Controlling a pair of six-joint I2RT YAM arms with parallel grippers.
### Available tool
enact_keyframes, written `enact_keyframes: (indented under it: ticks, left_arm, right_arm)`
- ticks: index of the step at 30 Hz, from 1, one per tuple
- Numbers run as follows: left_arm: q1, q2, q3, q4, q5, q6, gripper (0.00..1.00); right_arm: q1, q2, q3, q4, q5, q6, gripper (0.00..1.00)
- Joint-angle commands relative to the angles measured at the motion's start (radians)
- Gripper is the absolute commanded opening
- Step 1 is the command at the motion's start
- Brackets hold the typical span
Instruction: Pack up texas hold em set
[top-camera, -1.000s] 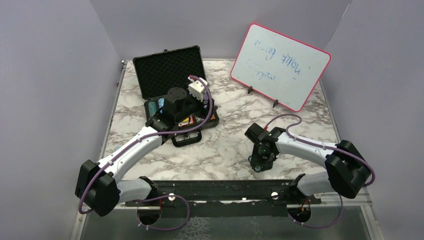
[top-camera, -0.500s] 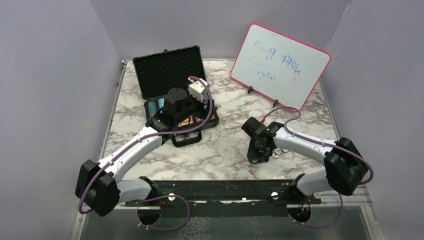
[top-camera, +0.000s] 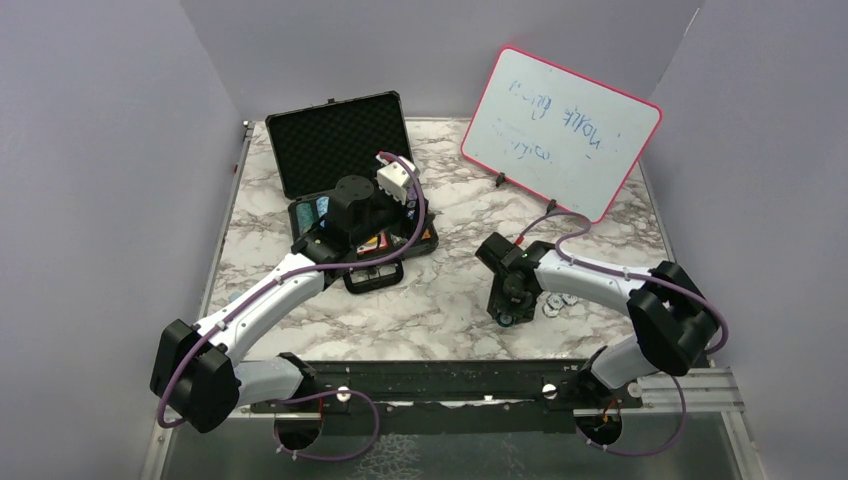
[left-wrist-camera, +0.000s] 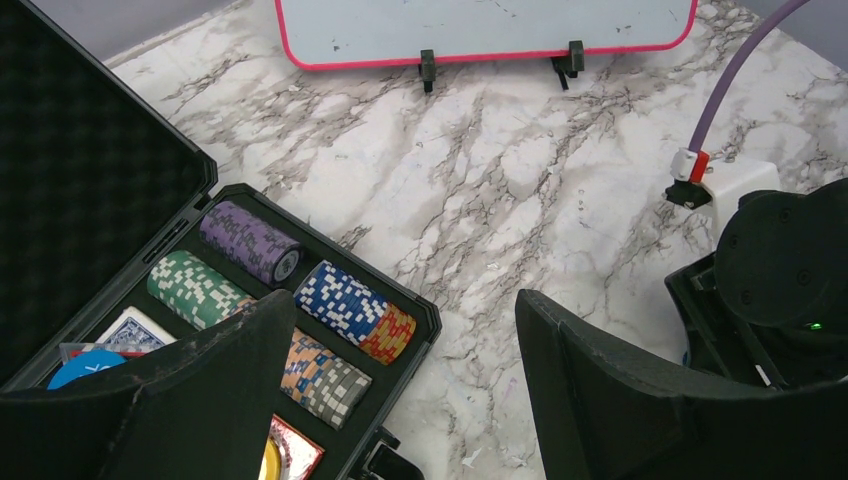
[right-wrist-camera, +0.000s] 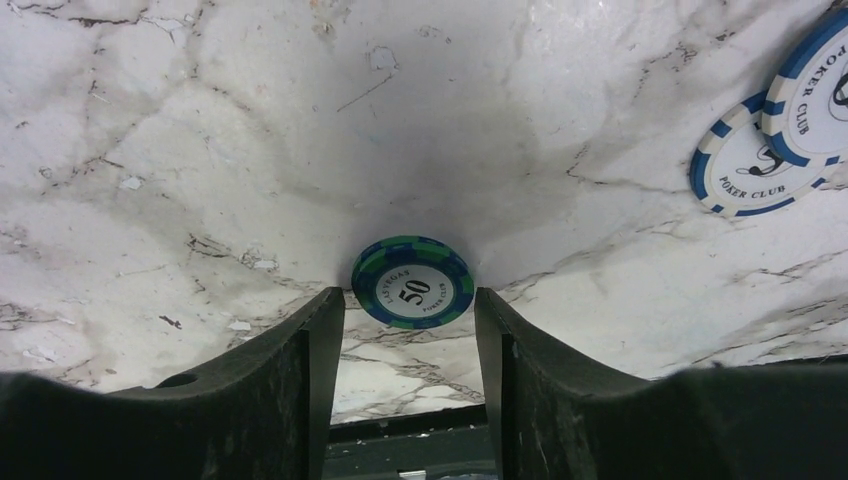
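Note:
The black case (top-camera: 340, 140) stands open at the back left, with its foam lid up. In the left wrist view (left-wrist-camera: 90, 150) it holds rows of purple (left-wrist-camera: 250, 240), green (left-wrist-camera: 195, 290), blue-and-red (left-wrist-camera: 350, 305) and orange-and-grey chips (left-wrist-camera: 320, 370), a card deck (left-wrist-camera: 135, 328), a blue button (left-wrist-camera: 75, 368) and a yellow button (left-wrist-camera: 270, 460). My left gripper (left-wrist-camera: 405, 300) hovers open and empty over the case's right front corner. My right gripper (right-wrist-camera: 410, 300) points down at the table, its tips open around a green-and-blue "50" chip (right-wrist-camera: 412, 283).
Three white-and-blue chips (right-wrist-camera: 745, 170) lie loose on the marble to the right of my right gripper. The pink-framed whiteboard (top-camera: 560, 130) stands at the back right. The black base rail (top-camera: 450, 385) runs along the near edge.
My right gripper has moved left and a little away from the near edge, and the chip has moved with it. The left arm has not moved.

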Motion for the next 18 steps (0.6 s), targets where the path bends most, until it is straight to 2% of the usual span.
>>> enact_keyframes:
  ticks: [1,5,10,18]
  left_arm:
    - [0.004,-0.023,-0.006,0.010,-0.006,0.000,0.84]
    - [0.004,-0.023,-0.009,0.009,-0.009,0.002,0.84]
    - [0.003,-0.024,-0.013,0.010,-0.012,0.002,0.83]
    - [0.004,-0.020,-0.001,0.003,-0.015,0.006,0.84]
  right_arm:
    - [0.004,0.034,0.032,0.014,0.040,-0.010,0.57]
    - [0.004,0.036,0.035,0.013,0.034,-0.013,0.62]
    - [0.003,0.040,0.020,0.024,0.033,-0.011,0.61]
    - [0.001,0.092,-0.038,0.099,0.022,-0.015,0.46]
